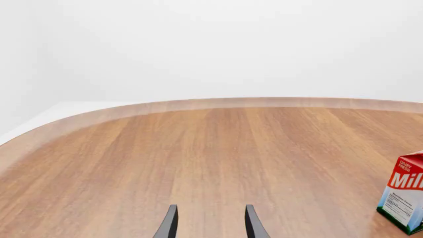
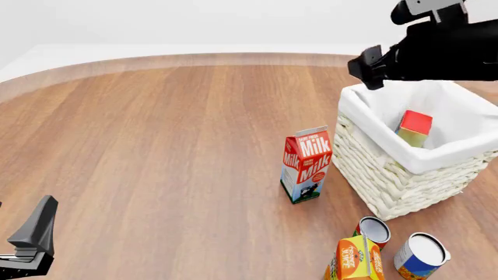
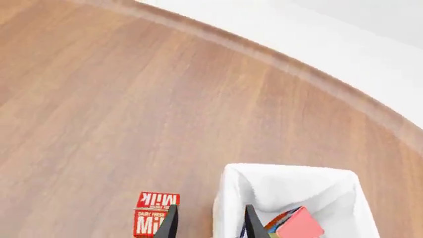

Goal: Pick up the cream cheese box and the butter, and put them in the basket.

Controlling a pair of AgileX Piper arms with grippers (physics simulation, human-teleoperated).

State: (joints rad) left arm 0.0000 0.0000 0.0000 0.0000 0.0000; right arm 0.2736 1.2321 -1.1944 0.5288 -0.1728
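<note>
Butter sat inside basket. Right gripper above basket, fingers apart, empty; left gripper parted too. Cream cheese box unseen; you needed to locate it first.

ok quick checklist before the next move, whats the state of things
1. Butter in the basket: ok, it lies inside on the liner.
2. Cream cheese box in the basket: cannot tell, not visible in any view.
3. Right gripper empty: ok, fingers apart, nothing between them, above the basket.
4. Left gripper free: ok, open over bare table.
5. Milk carton undisturbed: ok, upright beside the basket.
</note>
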